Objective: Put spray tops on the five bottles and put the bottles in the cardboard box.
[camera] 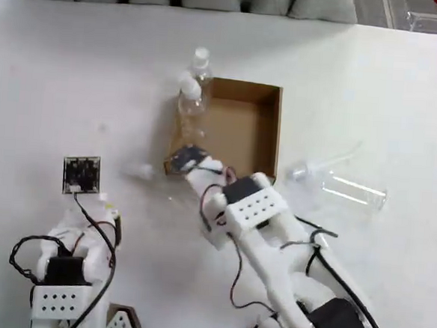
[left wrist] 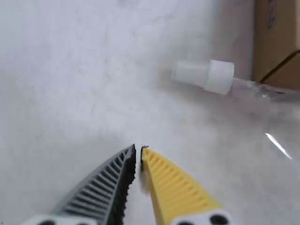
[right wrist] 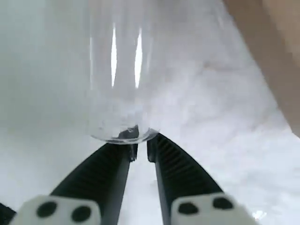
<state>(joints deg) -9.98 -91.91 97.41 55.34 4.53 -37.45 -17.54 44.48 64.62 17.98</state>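
Right gripper [right wrist: 142, 146], jaws almost closed, touches the bottle's [right wrist: 115, 70] base, likely to reposition it. Left gripper [left wrist: 138, 150] waits, closed.

I run a left arm [camera: 61, 292] and right arm [camera: 254, 208]: white shells, black cables [camera: 96, 230]; left gripper [left wrist: 138, 157] ribbed grey and yellow, right gripper [right wrist: 142, 146] black.

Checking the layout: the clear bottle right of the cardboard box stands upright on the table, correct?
No. The clear bottle lies on its side on the table, right of the cardboard box, as the high view shows.
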